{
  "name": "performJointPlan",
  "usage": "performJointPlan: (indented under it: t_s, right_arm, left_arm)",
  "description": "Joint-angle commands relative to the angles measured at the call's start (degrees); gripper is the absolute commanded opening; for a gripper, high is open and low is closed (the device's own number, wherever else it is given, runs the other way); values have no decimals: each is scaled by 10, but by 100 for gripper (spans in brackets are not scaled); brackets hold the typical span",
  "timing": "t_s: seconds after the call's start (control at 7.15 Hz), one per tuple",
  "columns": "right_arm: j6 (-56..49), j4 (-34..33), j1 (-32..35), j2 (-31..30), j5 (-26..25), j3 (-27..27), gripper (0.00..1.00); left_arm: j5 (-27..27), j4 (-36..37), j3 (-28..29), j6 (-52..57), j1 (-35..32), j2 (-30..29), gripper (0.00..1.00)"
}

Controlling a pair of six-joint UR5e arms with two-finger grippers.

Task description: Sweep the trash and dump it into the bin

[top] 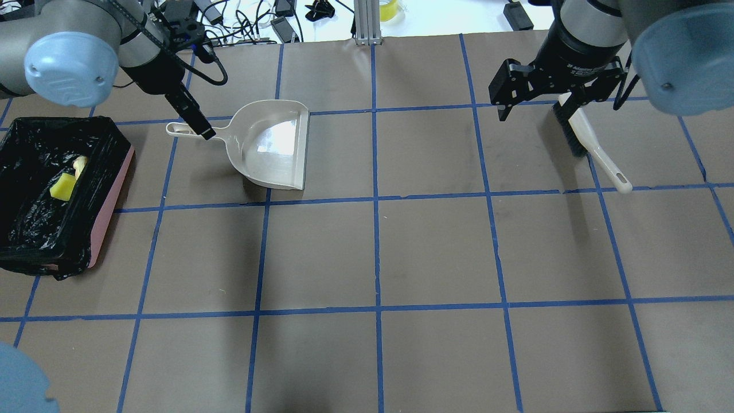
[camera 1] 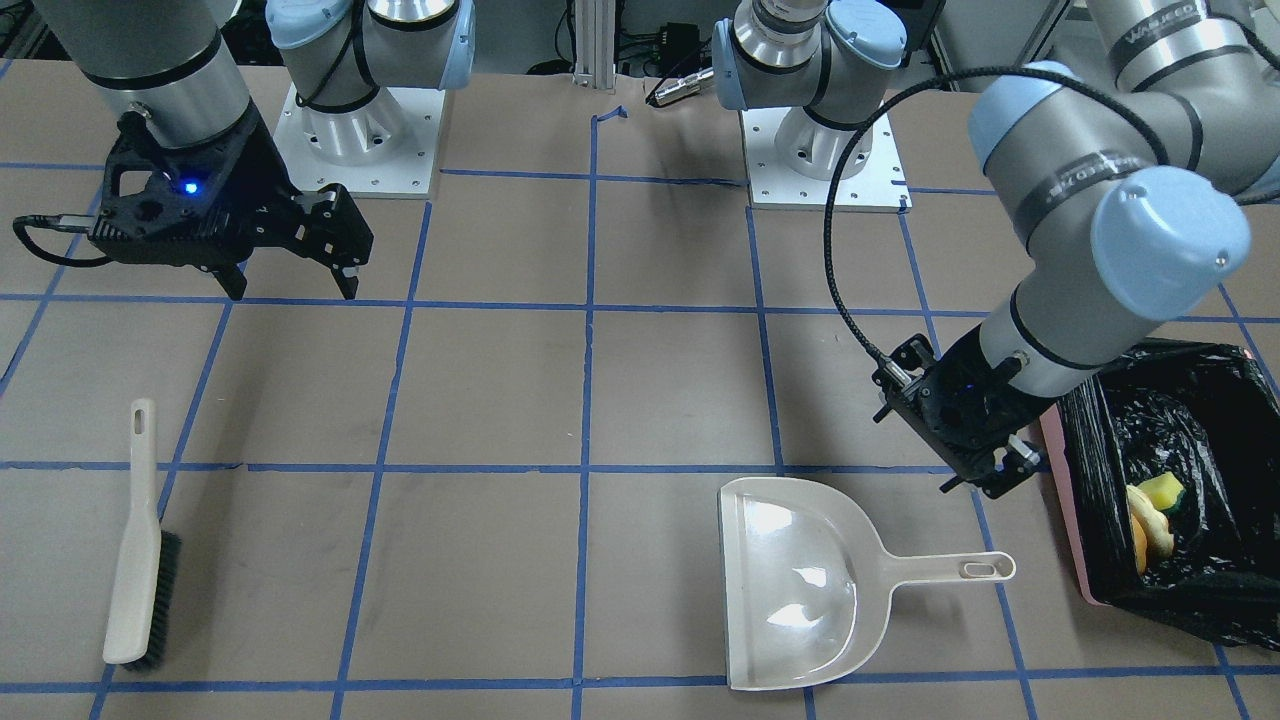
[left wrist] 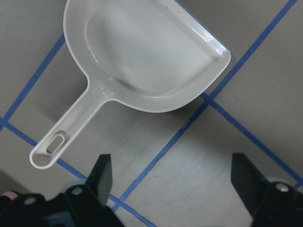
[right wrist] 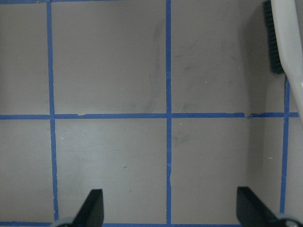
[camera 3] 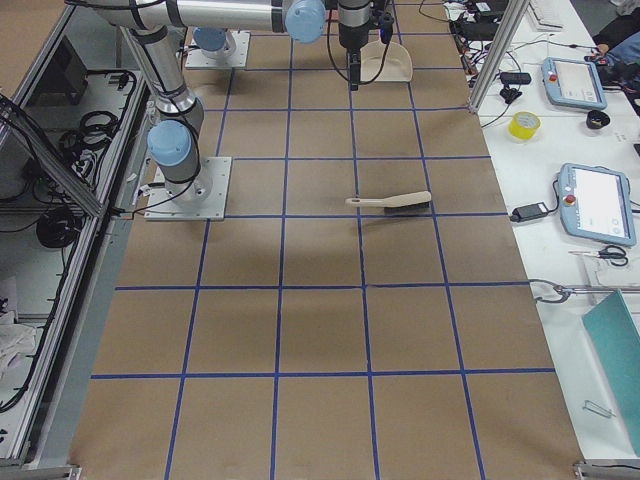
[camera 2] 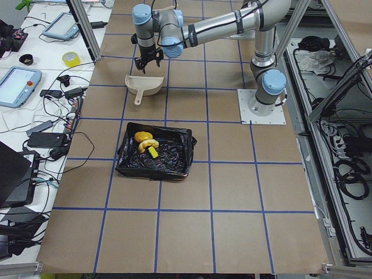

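Note:
The trash lies inside the bin: a yellow-green sponge piece, a pale peel and a golden-brown lump. The bin has pink sides and a black bag liner. The beige dustpan lies flat and empty on the table beside it. My left gripper is open and empty, hovering above the dustpan's handle. My right gripper is open and empty above the table. The beige brush lies on the table just beside it.
The table is brown with a blue tape grid. The brush and dustpan lie far apart along the operators' side. The arm bases stand at the robot's edge. Tablets and cables sit off the table.

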Motion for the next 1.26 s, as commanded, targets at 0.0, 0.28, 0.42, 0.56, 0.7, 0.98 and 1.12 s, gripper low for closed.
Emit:
performJointPlan:
  t_s: [0.0,0.28,0.42,0.56,0.7,0.98,1.12]
  right_arm:
    - [34,-1,9,0,-4,2,100]
    - [31,-1,9,0,-5,1,100]
    - [31,-1,9,1,-5,1,100]
    - [31,-1,9,1,-6,1,100]
    - [31,0,9,1,-6,1,100]
    - [32,-1,9,1,-6,1,100]
    - [32,0,9,2,-7,2,100]
  left_arm:
    - [1,-26,-14,-212,-15,49,93]
    - [18,-32,-27,-356,-36,97,100]
    - [40,-59,-24,-398,-36,113,100]
    - [35,-99,-16,-419,-36,130,100]
    - [34,-102,-16,-469,-36,139,100]
    - [29,-102,-21,-498,-37,140,100]
    - [24,-102,-21,-498,-37,144,100]
